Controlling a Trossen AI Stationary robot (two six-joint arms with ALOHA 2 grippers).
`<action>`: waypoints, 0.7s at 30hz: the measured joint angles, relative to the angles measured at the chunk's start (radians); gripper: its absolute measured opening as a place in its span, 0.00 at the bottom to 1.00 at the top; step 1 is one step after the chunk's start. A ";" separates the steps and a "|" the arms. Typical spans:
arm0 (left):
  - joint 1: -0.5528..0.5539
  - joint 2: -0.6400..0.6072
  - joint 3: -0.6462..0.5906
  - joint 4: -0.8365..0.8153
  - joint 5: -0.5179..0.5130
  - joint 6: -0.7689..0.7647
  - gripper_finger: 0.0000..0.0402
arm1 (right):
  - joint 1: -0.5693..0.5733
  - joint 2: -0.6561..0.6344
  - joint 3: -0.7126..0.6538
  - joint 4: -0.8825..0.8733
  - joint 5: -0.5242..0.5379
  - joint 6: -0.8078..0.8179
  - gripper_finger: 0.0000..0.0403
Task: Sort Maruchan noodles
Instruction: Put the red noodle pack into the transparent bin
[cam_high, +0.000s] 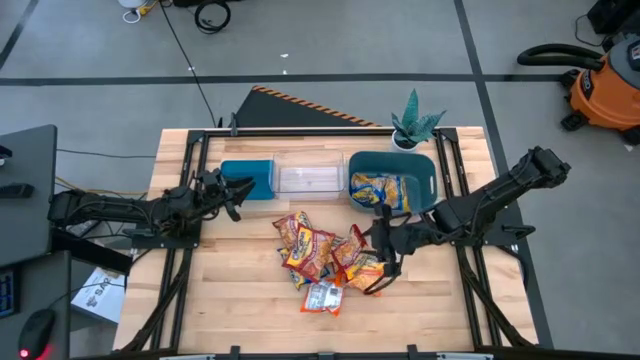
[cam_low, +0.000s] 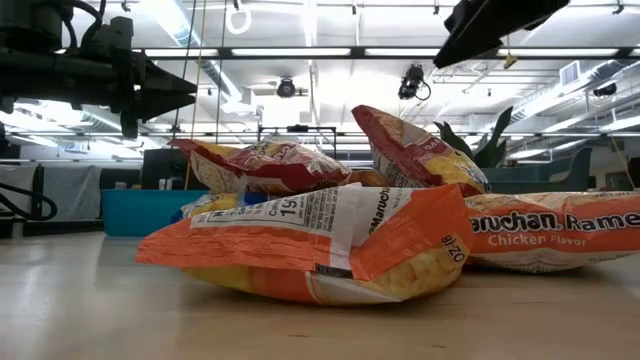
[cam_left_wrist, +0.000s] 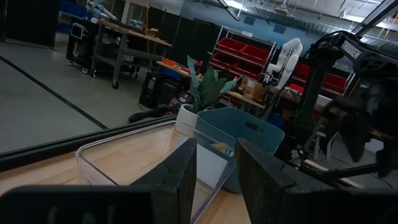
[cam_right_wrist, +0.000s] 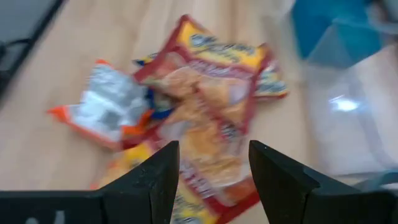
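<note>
Evidently the right gripper (cam_high: 385, 243) hung wide and empty at the right edge of the Maruchan noodles pile (cam_high: 322, 260), heaped mid-table; several yellow-and-blue packets (cam_high: 380, 190) already lay in the right teal bin (cam_high: 432, 172); the left gripper (cam_high: 232, 193), parted narrowly and empty, waited by the left teal bin (cam_high: 247, 178); overlapping crinkly packets risked a pinch that dragged two up together, or a slip.

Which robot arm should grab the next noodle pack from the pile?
Probably the right. The right gripper hangs open at the pile's edge, packets showing between its fingers. The left gripper is off by the small teal bin.
</note>
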 joint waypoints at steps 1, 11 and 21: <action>0.000 0.000 0.000 0.000 0.000 0.000 0.29 | -0.002 0.000 -0.004 0.007 0.027 -0.029 0.49; 0.000 0.000 0.000 0.014 0.000 -0.001 0.29 | -0.113 -0.011 0.073 -0.031 0.096 -0.169 0.49; 0.000 0.000 0.000 0.029 0.039 0.002 0.29 | -0.185 -0.011 0.175 -0.278 0.347 -0.168 0.49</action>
